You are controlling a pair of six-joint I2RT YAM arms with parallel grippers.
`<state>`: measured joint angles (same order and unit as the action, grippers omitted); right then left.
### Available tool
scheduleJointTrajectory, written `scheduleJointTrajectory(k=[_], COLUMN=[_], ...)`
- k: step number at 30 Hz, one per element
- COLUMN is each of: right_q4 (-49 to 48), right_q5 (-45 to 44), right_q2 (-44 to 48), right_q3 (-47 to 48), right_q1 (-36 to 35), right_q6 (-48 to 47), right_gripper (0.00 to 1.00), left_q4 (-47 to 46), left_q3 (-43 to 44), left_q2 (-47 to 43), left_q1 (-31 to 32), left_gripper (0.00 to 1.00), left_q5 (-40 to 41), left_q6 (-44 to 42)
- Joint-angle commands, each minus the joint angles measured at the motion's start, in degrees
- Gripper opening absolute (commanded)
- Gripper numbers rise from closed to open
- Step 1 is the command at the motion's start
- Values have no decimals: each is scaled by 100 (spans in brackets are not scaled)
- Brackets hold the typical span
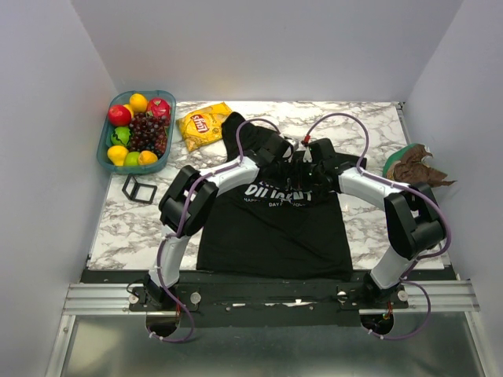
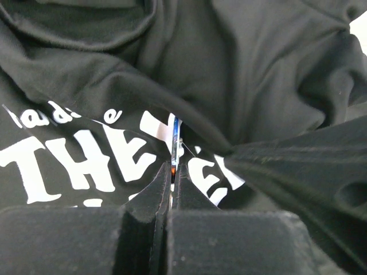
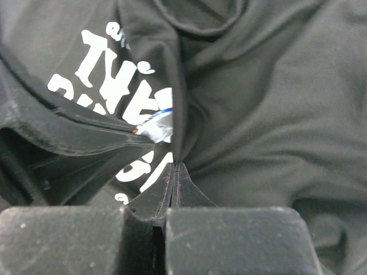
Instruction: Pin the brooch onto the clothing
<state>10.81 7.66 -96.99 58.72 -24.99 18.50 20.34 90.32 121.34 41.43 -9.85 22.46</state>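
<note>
We see the left jaws closed tight on the brooch [image 2: 175,140], held edge-on over the clothing [image 2: 258,86]. The right jaws pinch a fold of it.

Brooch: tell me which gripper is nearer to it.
Left. The left gripper is shut on the brooch, holding it edge-on between its fingertips. The right gripper pinches a fold of the T-shirt just beside the brooch.
</note>
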Motion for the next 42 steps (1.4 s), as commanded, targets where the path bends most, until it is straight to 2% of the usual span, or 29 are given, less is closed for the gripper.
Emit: scheduleJointTrajectory(k=[1, 16, 21, 31, 42], right_q4=[-316, -439, -431, -395, -466], right_q5=[560, 921, 948, 492, 219], right_q2=[171, 110, -162, -628, -795], right_q3=[-176, -229, -177, -185, -168], right_q1=[38, 12, -23, -41, -41], right_q6=[-136, -347, -391, -418, -303], right_gripper=[1, 1, 1, 1, 1], left_q4=[-144, -205, -311, -565, -1286], left_q3=[143, 205, 152, -76, -629], left_q2=[162, 276, 189, -57, -462], left_q1=[41, 49, 49, 49, 49], left_gripper=[0, 0, 0, 0, 0], left_q5=[-167, -211, -228, -210, -1001], left_q6=[75, 92, 118, 180, 250])
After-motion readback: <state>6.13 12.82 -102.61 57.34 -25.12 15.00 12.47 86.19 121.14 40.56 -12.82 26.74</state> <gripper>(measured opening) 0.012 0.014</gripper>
